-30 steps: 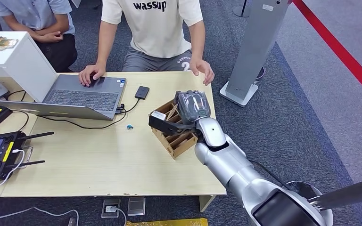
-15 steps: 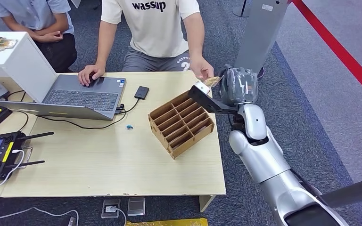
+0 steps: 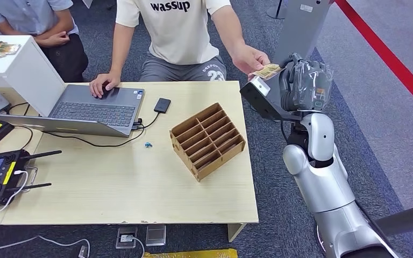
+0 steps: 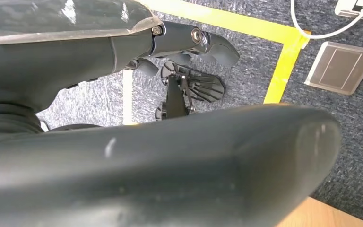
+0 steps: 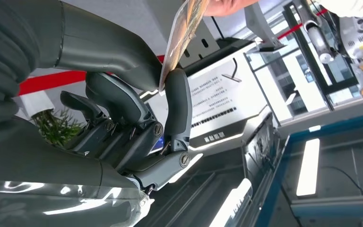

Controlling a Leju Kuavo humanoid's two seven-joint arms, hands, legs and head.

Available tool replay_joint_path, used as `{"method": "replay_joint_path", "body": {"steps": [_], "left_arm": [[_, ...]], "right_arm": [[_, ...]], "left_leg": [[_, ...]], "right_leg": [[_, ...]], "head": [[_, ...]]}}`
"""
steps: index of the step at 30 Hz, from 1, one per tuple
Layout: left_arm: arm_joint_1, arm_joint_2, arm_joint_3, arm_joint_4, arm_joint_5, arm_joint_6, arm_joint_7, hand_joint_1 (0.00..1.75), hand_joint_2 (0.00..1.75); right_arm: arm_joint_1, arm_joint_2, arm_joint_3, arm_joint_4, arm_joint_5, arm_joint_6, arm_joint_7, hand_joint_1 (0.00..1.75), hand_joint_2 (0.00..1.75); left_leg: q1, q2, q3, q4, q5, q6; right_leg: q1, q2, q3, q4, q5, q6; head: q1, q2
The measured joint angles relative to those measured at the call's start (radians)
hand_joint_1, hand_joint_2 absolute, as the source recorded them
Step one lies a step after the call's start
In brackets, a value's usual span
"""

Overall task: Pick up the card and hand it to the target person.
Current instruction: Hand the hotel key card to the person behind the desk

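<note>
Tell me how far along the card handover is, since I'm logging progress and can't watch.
Picked up: the card is out of the wooden organizer and raised past the table edge. In hand: the right hand pinches it while the person's hand touches its far end. Left: the robot letting go so the person has it alone.

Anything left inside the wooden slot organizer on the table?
The wooden slot organizer shows open compartments with bare wood and no cards. The slot bottoms nearest the dividers are shadowed, so they cannot be fully checked. The card is up at the right robot hand.
</note>
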Motion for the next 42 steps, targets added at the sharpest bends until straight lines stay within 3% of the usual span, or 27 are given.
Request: {"method": "replay_joint_path", "body": {"steps": [2, 8, 12, 17, 27, 35, 42], "left_arm": [[0.0, 0.0, -0.002, 0.0, 0.0, 0.0, -0.002, 0.0, 0.0], [-0.001, 0.0, -0.003, 0.0, 0.0, -0.005, -0.012, 0.0, 0.0], [-0.002, 0.0, -0.003, 0.0, 0.003, 0.001, -0.029, 0.0, 0.0], [0.0, 0.0, -0.003, 0.0, 0.006, -0.002, -0.045, 0.0, 0.0], [0.001, 0.006, -0.003, 0.0, 0.008, -0.02, -0.052, 0.0, 0.0], [0.001, 0.017, -0.003, 0.0, 0.01, -0.026, -0.049, 0.0, 0.0], [-0.001, 0.019, -0.003, 0.0, 0.027, -0.013, -0.039, 0.0, 0.0]], "right_arm": [[0.006, -0.002, -0.006, -0.022, 0.004, 0.002, -0.003, 0.0, 1.75], [0.014, -0.003, -0.014, -0.07, -0.092, 0.091, -0.059, 0.0, 1.75], [0.039, -0.003, -0.011, -0.109, -0.25, 0.154, -0.117, 0.0, 1.75], [0.167, -0.021, -0.018, -0.255, -0.558, 0.238, -0.162, 0.0, 1.75], [0.374, -0.089, -0.071, -0.504, -0.882, 0.353, -0.192, 0.0, 1.75], [0.454, -0.124, -0.094, -0.599, -0.93, 0.386, -0.194, 0.0, 1.75], [0.535, -0.127, -0.071, -0.583, -0.93, 0.408, -0.183, 0.0, 1.75]], "left_leg": [[0.0, 0.0, 0.0, 0.0, 0.0, 0.0], [0.0, 0.0, 0.0, 0.0, 0.0, 0.0], [0.0, 0.0, 0.001, 0.0, 0.0, 0.0], [0.0, 0.0, 0.0, 0.0, 0.0, 0.0], [0.0, 0.0, 0.001, 0.0, -0.001, 0.0], [0.0, 0.0, 0.001, 0.0, -0.001, 0.0], [0.0, 0.0, 0.0, 0.0, -0.001, 0.0]], "right_leg": [[0.0, 0.0, 0.0, 0.0, 0.0, 0.0], [0.0, 0.0, 0.0, 0.0, 0.0, 0.0], [0.0, 0.0, 0.0, 0.0, 0.0, 0.0], [0.0, 0.0, -0.001, 0.0, 0.0, 0.0], [0.0, 0.0, 0.0, -0.001, 0.0, 0.0], [0.0, 0.0, 0.0, -0.001, 0.0, 0.0], [0.0, 0.0, 0.0, -0.001, 0.0, 0.0]], "head": [[0.0, 0.0], [-0.001, 0.0], [-0.001, 0.0], [-0.001, 0.0], [-0.001, 0.0], [-0.001, 0.0], [-0.001, 0.0]]}}
